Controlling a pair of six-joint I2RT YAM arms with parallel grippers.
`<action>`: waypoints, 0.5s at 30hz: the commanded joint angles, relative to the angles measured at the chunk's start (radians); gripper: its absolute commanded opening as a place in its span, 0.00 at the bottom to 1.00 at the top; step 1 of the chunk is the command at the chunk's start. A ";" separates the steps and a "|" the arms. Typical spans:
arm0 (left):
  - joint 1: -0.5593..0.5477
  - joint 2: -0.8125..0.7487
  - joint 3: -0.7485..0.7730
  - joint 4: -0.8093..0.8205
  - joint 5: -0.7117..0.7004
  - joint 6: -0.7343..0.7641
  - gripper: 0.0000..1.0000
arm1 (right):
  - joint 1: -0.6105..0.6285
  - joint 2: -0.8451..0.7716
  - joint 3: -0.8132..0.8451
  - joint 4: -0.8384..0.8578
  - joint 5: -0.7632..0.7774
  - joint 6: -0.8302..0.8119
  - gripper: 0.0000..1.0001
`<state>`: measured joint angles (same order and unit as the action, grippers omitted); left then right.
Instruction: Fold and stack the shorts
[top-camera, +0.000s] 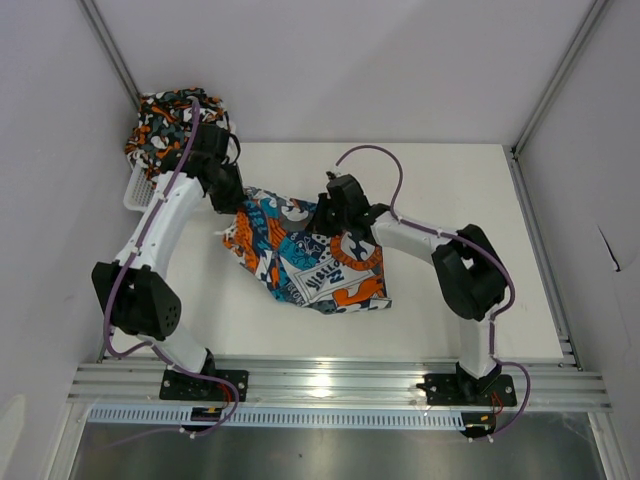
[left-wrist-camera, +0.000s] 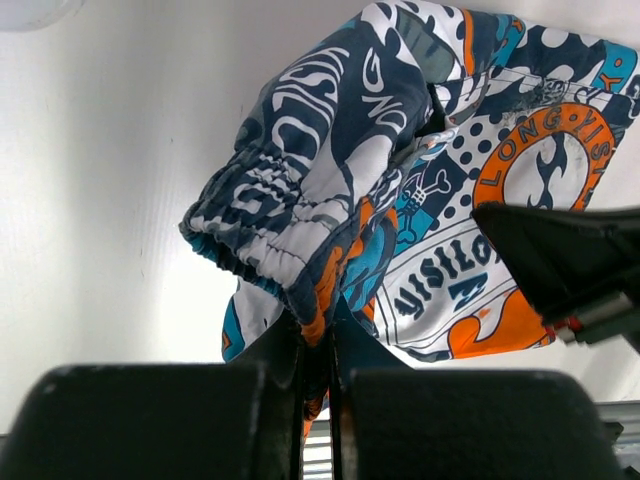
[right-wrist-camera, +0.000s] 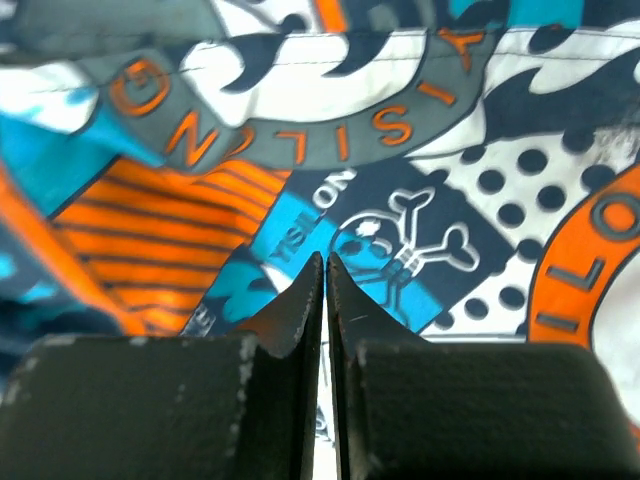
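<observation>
- Patchwork shorts (top-camera: 310, 262): held up off the desk at the left end, the rest spread over mid-desk, between the two arms, print side up with skull and lettering patches showing
- Desk (top-camera: 450, 335): white, bare to the right of the patchwork shorts
- Left hand (left-wrist-camera: 318, 335): fingers together, clamped on the elastic waistband edge of the patchwork shorts at their upper left corner; cloth bunched and puckered just above the fingertips
- Right hand (right-wrist-camera: 325, 272): fingers pressed together, only a hairline gap between them, tips down against the cloth near a skull-and-crossbones patch at the top middle of the patchwork shorts; no fold visible between the fingers, so cloth pinched or not: cannot tell
- Both hands on the same pair, near each other along its far edge
- Camouflage shorts (top-camera: 175, 125): bundled at the far left corner, heaped on top of the white mesh basket (top-camera: 140, 190), close beside the left hand, well apart from the right, unfolded
</observation>
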<state>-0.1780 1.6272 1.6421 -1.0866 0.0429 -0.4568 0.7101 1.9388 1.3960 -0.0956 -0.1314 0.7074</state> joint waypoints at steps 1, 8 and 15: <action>0.005 0.000 0.062 -0.009 -0.018 0.032 0.00 | -0.017 0.058 0.069 0.051 -0.028 0.007 0.05; 0.005 0.034 0.070 -0.010 -0.012 0.033 0.00 | -0.044 0.155 0.097 0.230 -0.048 0.059 0.04; 0.005 0.057 0.067 -0.003 -0.009 0.033 0.00 | -0.052 0.232 0.113 0.395 -0.091 0.122 0.04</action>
<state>-0.1780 1.6775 1.6672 -1.0946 0.0326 -0.4427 0.6609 2.1490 1.4555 0.1593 -0.1986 0.7906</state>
